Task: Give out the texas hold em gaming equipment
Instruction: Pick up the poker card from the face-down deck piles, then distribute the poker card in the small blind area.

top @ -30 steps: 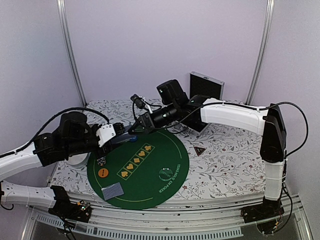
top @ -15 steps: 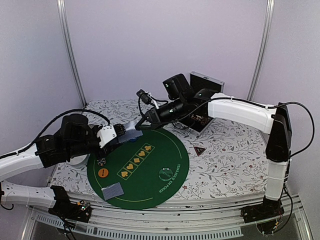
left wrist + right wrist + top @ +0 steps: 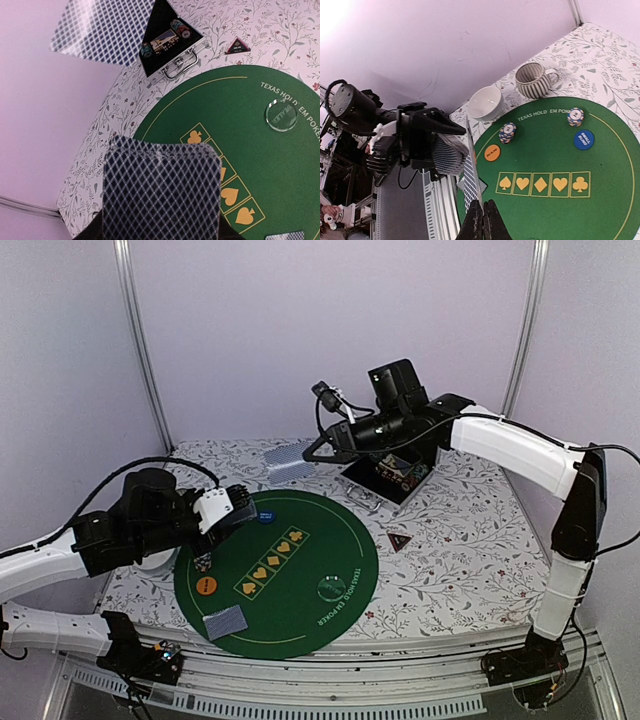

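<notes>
My left gripper [image 3: 236, 508] hovers over the left rim of the green mat [image 3: 300, 615], shut on a deck of blue-backed cards [image 3: 162, 195] that fills the lower part of the left wrist view and hides its fingers. My right gripper [image 3: 484, 209] is raised near the back of the table, shut on a single card [image 3: 290, 460], which shows edge-on [image 3: 472, 160] in its own view. Two chip stacks [image 3: 508, 132] [image 3: 575, 116], an orange disc [image 3: 492, 152] and a blue disc [image 3: 583, 139] lie on the mat. The small triangle [image 3: 400, 540] rests on the cloth to the mat's right.
An open metal case [image 3: 390, 472] with chips stands at the back, under the right arm. A white bowl [image 3: 486, 102] and a striped cup [image 3: 531, 80] sit off the mat's left edge. Dealt cards [image 3: 225, 622] lie at the mat's front, a clear dealer disc [image 3: 281, 115] nearer its right side.
My right gripper closed on a card at the deck, then lifted it up and away to the back right. The left arm stayed in place with the deck.
</notes>
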{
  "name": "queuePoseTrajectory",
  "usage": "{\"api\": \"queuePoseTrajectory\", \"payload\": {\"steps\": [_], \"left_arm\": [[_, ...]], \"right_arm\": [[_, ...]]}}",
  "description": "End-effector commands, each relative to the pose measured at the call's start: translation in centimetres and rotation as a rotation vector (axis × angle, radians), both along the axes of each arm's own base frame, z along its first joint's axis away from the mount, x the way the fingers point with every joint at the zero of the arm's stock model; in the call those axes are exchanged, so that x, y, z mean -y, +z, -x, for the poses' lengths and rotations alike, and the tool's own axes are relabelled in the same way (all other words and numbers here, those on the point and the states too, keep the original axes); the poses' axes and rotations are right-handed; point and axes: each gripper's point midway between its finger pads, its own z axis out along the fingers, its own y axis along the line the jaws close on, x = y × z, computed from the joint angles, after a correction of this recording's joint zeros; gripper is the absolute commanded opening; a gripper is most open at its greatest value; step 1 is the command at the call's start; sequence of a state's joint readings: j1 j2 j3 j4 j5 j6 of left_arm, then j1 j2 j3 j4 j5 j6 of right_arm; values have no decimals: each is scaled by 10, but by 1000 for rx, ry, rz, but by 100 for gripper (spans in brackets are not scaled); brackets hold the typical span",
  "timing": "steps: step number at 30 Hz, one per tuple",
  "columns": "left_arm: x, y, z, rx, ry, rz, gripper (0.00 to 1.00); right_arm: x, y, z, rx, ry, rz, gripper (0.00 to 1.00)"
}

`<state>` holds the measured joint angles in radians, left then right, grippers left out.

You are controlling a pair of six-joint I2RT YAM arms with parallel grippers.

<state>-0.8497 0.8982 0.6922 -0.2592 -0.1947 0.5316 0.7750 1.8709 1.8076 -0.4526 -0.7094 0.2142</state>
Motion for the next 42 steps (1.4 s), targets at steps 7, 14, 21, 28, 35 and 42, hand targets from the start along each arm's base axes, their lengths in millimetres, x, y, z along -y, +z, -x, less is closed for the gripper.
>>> {"api": "queuePoseTrajectory", "payload": {"steps": [7, 14, 21, 28, 35, 42], "left_arm": [[2, 6, -3, 39, 7, 18, 46], [3, 1, -4, 34, 8, 10, 46], [6, 2, -5, 31, 1, 15, 45], [6, 3, -5, 31, 0, 18, 45], [7, 3, -4, 30, -4, 20, 45], [7, 4, -4, 28, -5, 19, 45]], "right_arm": [[29, -109, -96, -15, -134, 211, 2], [-4, -178, -144, -129, -202, 201, 2], [-28, -219, -166, -317, -283, 59, 2], [-38, -241, -184, -452, -390, -43, 2], [-40, -262, -177, -560, -414, -49, 2], [-30, -257, -173, -543, -463, -25, 27]]}}
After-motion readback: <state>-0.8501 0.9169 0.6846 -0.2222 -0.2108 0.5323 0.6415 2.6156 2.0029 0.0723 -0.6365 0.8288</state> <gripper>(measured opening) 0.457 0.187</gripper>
